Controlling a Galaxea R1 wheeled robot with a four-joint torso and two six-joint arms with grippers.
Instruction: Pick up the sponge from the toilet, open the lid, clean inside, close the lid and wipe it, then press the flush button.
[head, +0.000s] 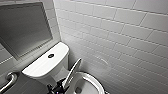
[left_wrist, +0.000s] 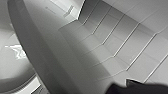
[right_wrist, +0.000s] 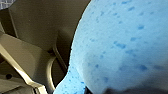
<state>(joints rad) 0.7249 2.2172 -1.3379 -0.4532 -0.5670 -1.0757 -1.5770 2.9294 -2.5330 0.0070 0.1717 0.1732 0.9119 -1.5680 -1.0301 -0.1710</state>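
Black, angular arm (head: 55, 88) segments

No legible txt or labels anywhere

A bathroom: white toilet (head: 47, 66), tiled wall (head: 120, 37), metal grab rail (head: 8, 81).

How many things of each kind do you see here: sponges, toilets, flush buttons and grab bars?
sponge: 1
toilet: 1
flush button: 1
grab bar: 1
Total: 4
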